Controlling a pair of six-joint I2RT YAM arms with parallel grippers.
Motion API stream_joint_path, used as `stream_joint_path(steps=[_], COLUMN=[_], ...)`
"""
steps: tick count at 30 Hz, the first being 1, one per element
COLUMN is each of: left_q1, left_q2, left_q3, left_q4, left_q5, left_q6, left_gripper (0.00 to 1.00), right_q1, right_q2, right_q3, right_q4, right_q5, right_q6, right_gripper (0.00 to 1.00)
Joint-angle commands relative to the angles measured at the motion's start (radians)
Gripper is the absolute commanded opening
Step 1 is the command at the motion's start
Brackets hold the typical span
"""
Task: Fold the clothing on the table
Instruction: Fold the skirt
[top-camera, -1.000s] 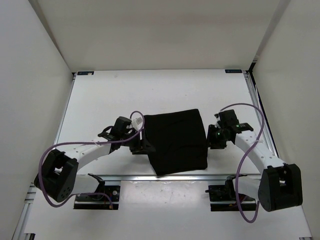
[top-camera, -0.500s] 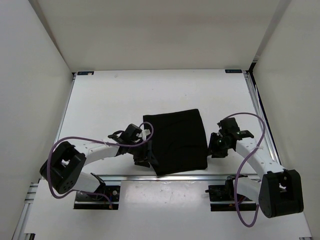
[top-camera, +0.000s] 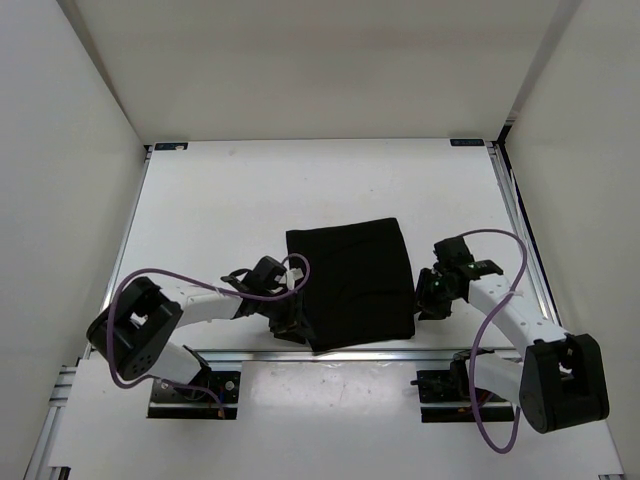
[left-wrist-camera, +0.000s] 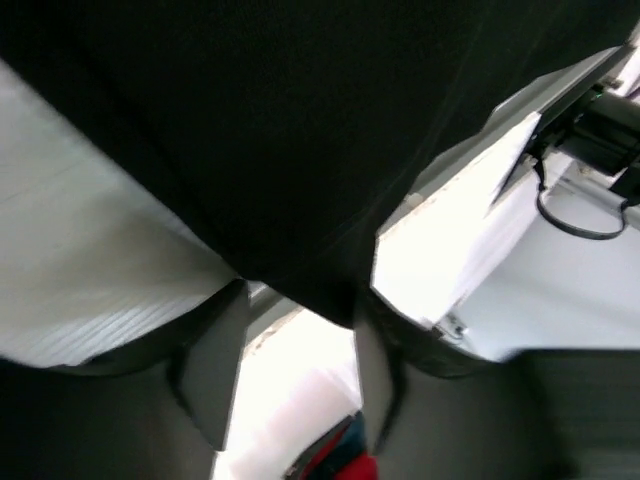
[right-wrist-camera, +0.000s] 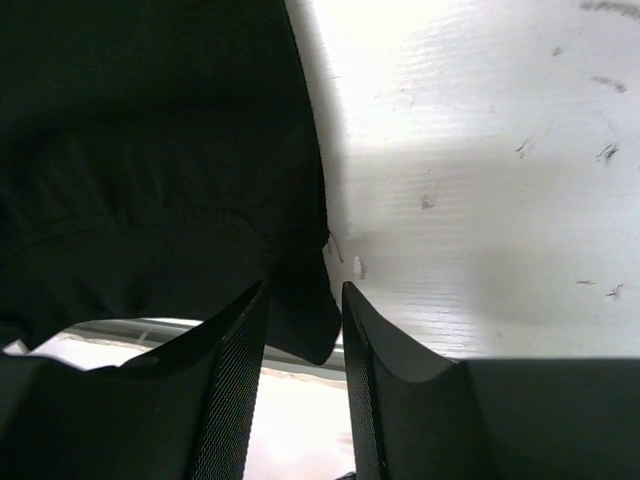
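- Top view: the clothing (top-camera: 350, 285) lies flat on the table (top-camera: 220, 200) as a rough black square. Its near edge runs along the near rail (top-camera: 250, 355), and its left near corner reaches that rail.
- Top view: the left gripper (top-camera: 290, 322) sits at that corner, just beyond the rail. The right gripper (top-camera: 428, 298) is beside the cloth's right edge, a little farther from the rail. From here I cannot tell how either pair of jaws stands.
- Left wrist view: black cloth fills the upper part of the picture. Its corner dips between the two fingers (left-wrist-camera: 215, 370), which stand apart with bright gaps on either side, so nothing is pinched.
- Right wrist view: the cloth's corner by the rail pokes between the fingers (right-wrist-camera: 235, 380). A seam line shows just above the corner. The jaws are apart and not clamped on the fabric.
- Handling, as a judgement: the piece looks light, limp and matte. It should drape and sag rather than hold its shape, and it should not slip much once pinched.
- Where to hold, as a judgement: the two corners by the rail are the best places, gripped deep enough to catch every layer. Lifted evenly, the edge can be carried away from the rail without bunching.
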Motion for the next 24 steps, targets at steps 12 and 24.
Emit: stream_joint_path(steps=[12, 24], left_q1=[0.000, 0.069], left_q2=[0.054, 0.005], left_q3=[0.017, -0.041], left_q4=[-0.004, -0.018], left_q5=[-0.027, 0.042], left_q6=[0.041, 0.082], left_gripper=[0.00, 0.00], right_q1=[0.051, 0.077], right_q2=[-0.007, -0.024], right_q3=[-0.047, -0.154], right_q4=[-0.045, -0.007], right_q5=[0.066, -0.027], right_q6=[0.179, 0.291], right_gripper=[0.39, 0.00])
